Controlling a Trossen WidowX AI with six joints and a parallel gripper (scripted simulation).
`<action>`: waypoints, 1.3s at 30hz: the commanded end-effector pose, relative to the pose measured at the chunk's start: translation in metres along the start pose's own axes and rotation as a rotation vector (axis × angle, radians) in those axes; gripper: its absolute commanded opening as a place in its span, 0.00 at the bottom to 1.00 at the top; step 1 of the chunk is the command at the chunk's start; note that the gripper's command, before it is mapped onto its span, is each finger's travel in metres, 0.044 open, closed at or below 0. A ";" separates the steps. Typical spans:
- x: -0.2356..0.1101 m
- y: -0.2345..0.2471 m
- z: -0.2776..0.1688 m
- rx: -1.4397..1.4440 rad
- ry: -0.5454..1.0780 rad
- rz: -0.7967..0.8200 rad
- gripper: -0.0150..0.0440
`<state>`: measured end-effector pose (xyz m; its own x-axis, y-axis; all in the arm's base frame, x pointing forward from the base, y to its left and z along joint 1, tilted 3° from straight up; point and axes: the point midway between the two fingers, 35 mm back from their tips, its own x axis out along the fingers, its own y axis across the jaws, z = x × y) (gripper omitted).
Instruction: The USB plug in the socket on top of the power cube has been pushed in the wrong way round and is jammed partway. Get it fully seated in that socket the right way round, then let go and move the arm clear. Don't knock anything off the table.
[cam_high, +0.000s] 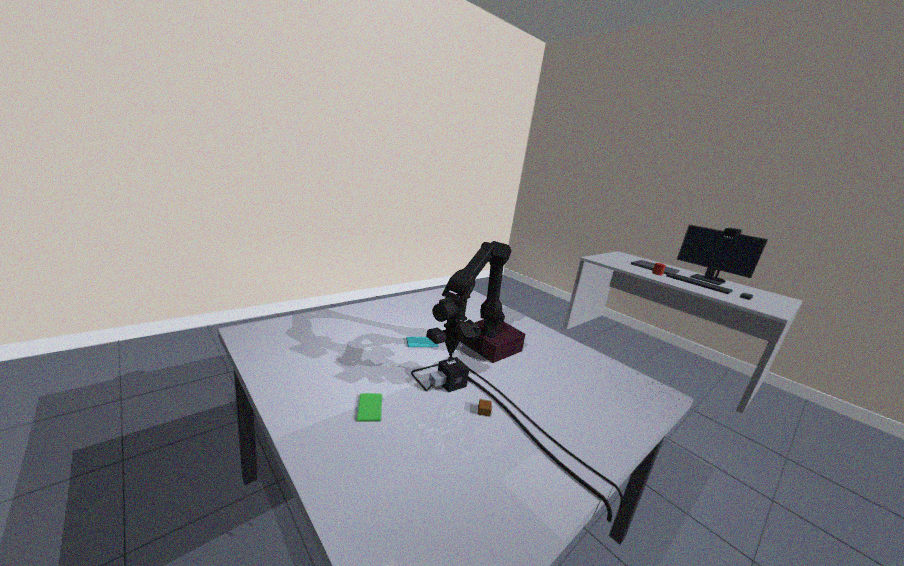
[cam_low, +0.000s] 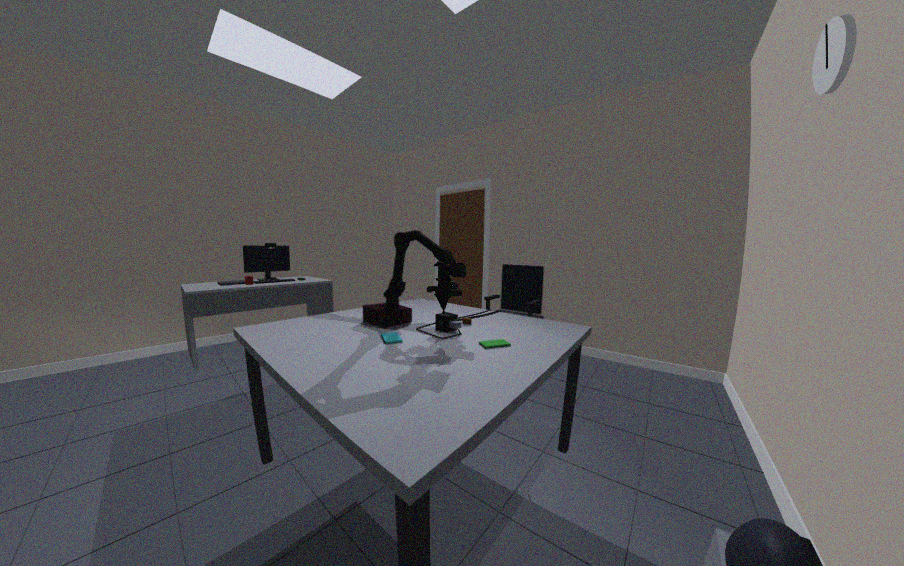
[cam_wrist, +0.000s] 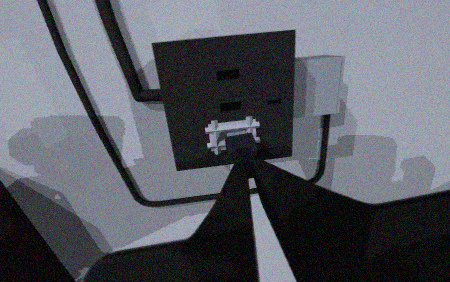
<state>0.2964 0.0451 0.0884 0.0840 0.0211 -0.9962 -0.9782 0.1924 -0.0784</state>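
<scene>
one tool clamped on the usb plug atop the power cube

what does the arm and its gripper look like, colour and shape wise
The arm is matte black all over, built of slim links joined by rounded, bulky joints, and stands on a dark maroon block base. The gripper has two long black fingers tapering to narrow tips. No markings or loose cables show on it.
</scene>
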 end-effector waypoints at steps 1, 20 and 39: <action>-0.003 0.000 0.000 0.000 -0.001 -0.002 0.25; -0.015 0.000 0.000 0.000 -0.001 -0.002 0.25; -0.028 0.000 0.000 0.000 -0.001 -0.002 0.25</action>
<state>0.2933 0.0443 0.1129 0.0798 0.0204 -0.9966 -0.9783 0.1935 -0.0743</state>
